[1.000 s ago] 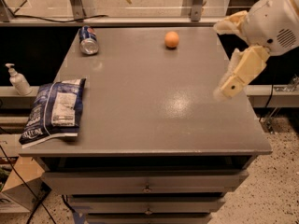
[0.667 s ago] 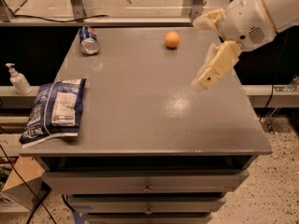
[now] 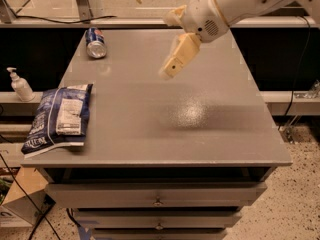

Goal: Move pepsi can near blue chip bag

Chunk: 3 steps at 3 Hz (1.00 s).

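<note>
The pepsi can (image 3: 95,42) lies on its side at the far left corner of the grey table (image 3: 200,134), silver end toward me. The blue chip bag (image 3: 59,117) lies flat at the table's near left edge, well apart from the can. My gripper (image 3: 169,46) hangs above the far middle of the table, to the right of the can, open and empty. Its long cream finger (image 3: 180,56) points down and left. The white arm reaches in from the top right.
A white pump bottle (image 3: 20,84) stands on a ledge left of the table. Drawers (image 3: 157,196) sit under the tabletop. A cardboard box (image 3: 17,204) is on the floor at the lower left. A railing runs behind the table.
The arm and gripper have swung left from the table's right side toward the far middle. The orange ball seen earlier is now hidden behind the arm. The can and bag have not moved.
</note>
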{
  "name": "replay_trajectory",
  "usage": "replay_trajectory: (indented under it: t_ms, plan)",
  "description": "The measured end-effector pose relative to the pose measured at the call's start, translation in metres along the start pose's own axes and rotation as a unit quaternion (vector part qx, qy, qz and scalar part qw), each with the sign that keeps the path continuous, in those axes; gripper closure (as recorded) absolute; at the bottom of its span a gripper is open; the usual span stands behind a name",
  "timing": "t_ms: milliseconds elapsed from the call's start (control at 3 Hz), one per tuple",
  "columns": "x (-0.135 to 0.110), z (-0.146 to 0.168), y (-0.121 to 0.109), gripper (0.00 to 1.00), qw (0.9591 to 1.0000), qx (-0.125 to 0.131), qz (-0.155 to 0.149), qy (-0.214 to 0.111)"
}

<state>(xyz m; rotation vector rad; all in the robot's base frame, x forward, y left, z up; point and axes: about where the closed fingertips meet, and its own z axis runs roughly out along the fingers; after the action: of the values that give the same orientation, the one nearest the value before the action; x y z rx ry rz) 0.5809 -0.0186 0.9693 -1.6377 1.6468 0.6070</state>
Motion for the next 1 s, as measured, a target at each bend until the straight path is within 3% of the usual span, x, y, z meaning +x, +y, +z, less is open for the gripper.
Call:
replay_trajectory:
  t_ms: [333,667,1000]
  plan:
    - [-0.005,0.007,-0.001,0.00,1.0000,-0.005,-0.004,-0.003]
    - [-0.004,0.020,-0.007,0.00,0.9998,0.005,0.016,-0.012]
    - [-0.013,0.042,-0.035,0.00,0.9985,0.042,0.026,-0.024]
